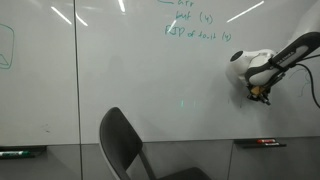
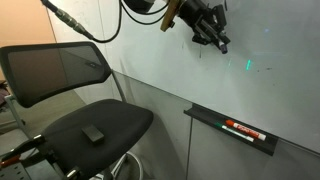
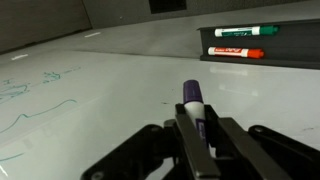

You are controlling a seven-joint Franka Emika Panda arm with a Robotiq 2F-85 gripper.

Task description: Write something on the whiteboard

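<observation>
The gripper [image 3: 198,125] is clamped on a purple-tipped marker [image 3: 192,95], its tip pointing at the whiteboard [image 3: 110,95]; whether it touches cannot be told. In one exterior view the gripper [image 1: 260,95] [image 2: 212,38] sits close against the whiteboard [image 1: 140,70], below and right of the green handwriting [image 1: 195,25] near the top edge. A tray [image 3: 240,45] of markers runs along the bottom edge. A chair [image 1: 125,145] stands in front.

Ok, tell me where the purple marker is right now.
The marker is clamped in the gripper, low centre in the wrist view, tip toward the whiteboard; in an exterior view the gripper hangs below and right of the green writing.
</observation>
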